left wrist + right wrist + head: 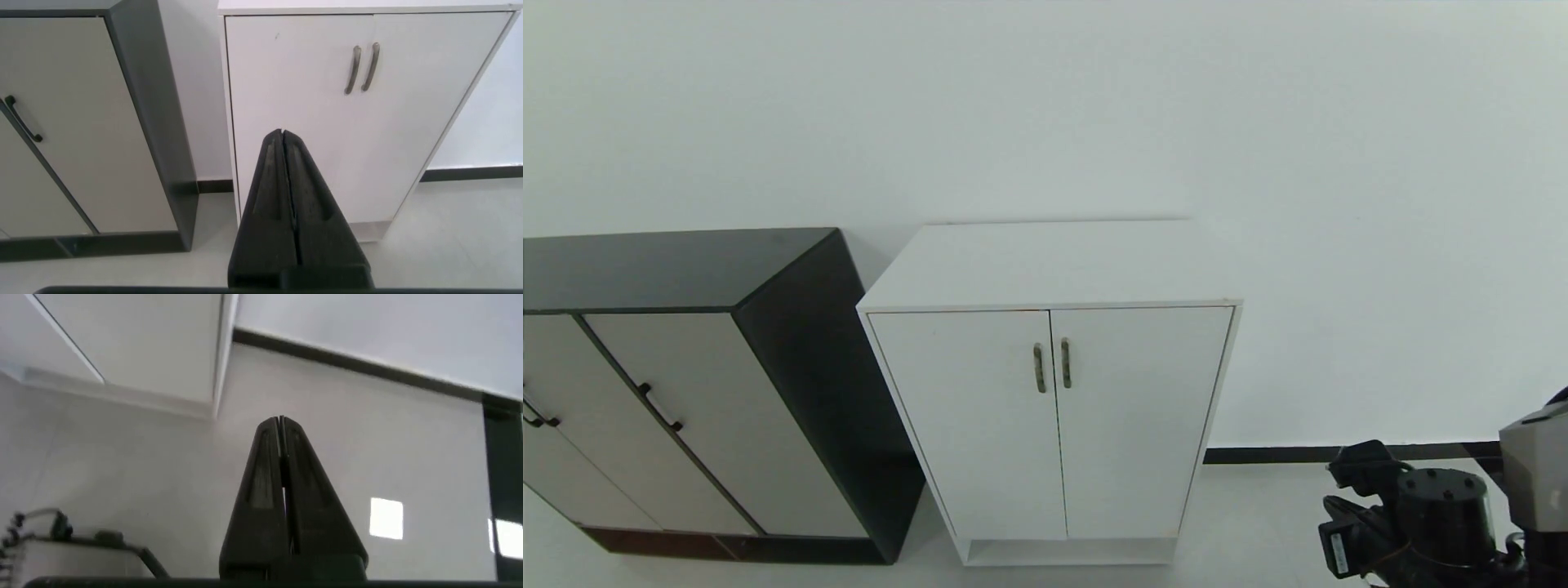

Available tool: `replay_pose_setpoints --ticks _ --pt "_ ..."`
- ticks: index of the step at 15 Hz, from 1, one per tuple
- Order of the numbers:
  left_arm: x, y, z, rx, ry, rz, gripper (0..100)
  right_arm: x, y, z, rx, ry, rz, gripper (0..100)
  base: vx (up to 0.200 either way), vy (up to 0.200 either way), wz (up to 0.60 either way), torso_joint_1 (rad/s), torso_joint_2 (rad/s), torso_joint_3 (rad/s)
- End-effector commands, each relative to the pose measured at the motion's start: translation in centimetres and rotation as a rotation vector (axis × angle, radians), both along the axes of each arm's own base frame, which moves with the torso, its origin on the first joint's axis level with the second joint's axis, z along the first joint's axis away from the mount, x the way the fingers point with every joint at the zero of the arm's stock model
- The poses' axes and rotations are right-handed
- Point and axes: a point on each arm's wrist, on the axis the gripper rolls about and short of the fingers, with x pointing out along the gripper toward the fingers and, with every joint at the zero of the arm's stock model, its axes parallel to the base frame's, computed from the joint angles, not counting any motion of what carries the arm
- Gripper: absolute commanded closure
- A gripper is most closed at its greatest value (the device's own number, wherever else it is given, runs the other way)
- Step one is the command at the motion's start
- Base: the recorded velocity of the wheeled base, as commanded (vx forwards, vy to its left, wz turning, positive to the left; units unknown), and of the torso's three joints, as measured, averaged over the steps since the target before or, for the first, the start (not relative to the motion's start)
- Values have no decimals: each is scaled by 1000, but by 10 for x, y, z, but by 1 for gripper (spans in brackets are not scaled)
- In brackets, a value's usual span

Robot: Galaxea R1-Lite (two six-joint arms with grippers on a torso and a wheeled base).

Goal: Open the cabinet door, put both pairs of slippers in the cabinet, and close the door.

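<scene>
The left gripper (282, 140) has its two dark fingers pressed flat together along a thin seam, with nothing between them. It points toward the white cabinet (327, 122) and stands apart from it, in line with the lower part of the cabinet's left door (294, 73).

The right gripper (281, 426) is likewise closed tight and empty. It hangs over the pale floor (392, 441), with the cabinet's bottom corner (219, 384) near its tip and the dark baseboard (368, 366) running along the foot of the wall beyond. In the head view the right arm (1437, 506) sits low, off to the right of the cabinet and well apart from it.

The white cabinet (1045, 269) stands upright on the floor (1258, 523) with its back against the white wall (1258, 122). Both of its doors are shut — the left door (968, 425) and the right door (1139, 416) meet at a straight seam down the middle. Two slim vertical handles (1039, 367) sit just beside each other, one on each side of that seam, in the upper half of the doors.

Just beside the white cabinet, on its left, a dark cabinet (800, 367) stands against the same wall — its pale doors (711, 425) are shut too, each with a black handle (660, 408).
</scene>
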Motion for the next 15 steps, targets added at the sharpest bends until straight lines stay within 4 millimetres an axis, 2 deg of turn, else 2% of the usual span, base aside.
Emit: replay_pose_setpoints --ticks 1,3,7,11,13,14,15 --pt "0 0 0 1 -1 0 100 -8 -5 12 11 -33 -13 100 0 0 0 0 0 0" --pt "0 0 0 -1 -1 2 100 -17 -10 26 6 -33 -18 100 0 0 0 0 0 0" --pt "0 0 0 -1 -1 0 100 -50 -22 43 5 92 8 100 0 0 0 0 0 0" --pt "0 0 0 -1 -1 0 100 -92 -37 45 8 288 63 100 0 0 0 0 0 0" --pt "0 0 0 -1 1 0 100 -109 -43 49 22 323 86 100 0 0 0 0 0 0" --pt "0 0 0 -1 -1 0 100 -127 -49 51 36 349 117 100 0 0 0 0 0 0" --pt "0 0 0 -1 -1 0 100 -137 -53 52 45 347 123 100 0 0 0 0 0 0"
